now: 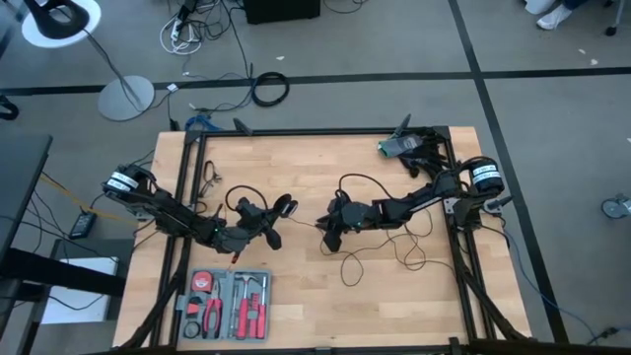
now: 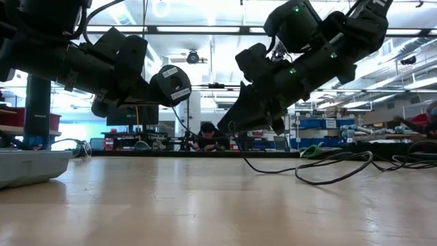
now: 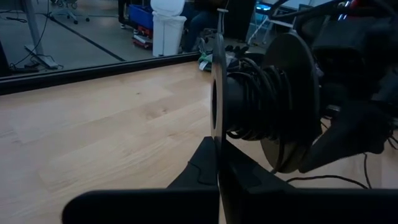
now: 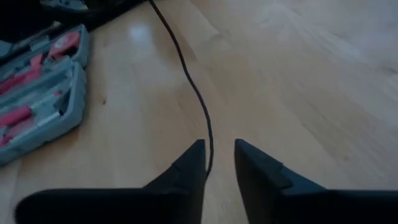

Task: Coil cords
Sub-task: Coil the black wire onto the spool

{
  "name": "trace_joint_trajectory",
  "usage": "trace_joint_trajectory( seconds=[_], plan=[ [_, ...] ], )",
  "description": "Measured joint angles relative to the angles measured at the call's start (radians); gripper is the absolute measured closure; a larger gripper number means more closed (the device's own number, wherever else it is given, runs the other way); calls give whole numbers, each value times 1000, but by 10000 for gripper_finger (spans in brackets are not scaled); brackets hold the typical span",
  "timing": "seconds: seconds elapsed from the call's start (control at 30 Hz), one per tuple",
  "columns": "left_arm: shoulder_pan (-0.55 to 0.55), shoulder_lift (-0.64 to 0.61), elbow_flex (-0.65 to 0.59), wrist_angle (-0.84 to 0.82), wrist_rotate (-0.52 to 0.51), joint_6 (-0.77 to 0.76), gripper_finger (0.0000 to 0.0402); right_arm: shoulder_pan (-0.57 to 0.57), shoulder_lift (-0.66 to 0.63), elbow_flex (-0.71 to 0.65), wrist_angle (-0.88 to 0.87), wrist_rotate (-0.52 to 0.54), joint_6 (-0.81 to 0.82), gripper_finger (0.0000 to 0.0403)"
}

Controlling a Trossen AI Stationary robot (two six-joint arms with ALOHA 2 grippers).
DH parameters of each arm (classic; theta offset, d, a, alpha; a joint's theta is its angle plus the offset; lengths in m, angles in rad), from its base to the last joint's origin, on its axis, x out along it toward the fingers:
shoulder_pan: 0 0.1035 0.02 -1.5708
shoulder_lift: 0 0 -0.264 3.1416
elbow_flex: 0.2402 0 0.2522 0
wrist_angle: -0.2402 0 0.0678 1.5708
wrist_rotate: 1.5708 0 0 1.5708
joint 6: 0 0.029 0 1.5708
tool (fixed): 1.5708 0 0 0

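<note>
Two grippers met mid-surface: the left gripper (image 1: 279,211) had its fingers clenched on the spool (image 3: 261,106), the cord (image 4: 196,93) partly wound around it. The right gripper (image 4: 219,163) had fingers slightly parted around the cord, barely gripping. Slack could slip free and unwind the coil.
</note>
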Motion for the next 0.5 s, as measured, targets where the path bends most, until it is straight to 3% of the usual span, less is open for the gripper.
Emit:
trace_joint_trajectory(
  seconds=[0.27,0.5],
  plan=[
    [0,0,0,69,0,55,401,11,0,0,-10,-1,-4,253],
    [0,0,0,91,0,79,401,12,1,0,-28,-1,-4,250]
  ],
)
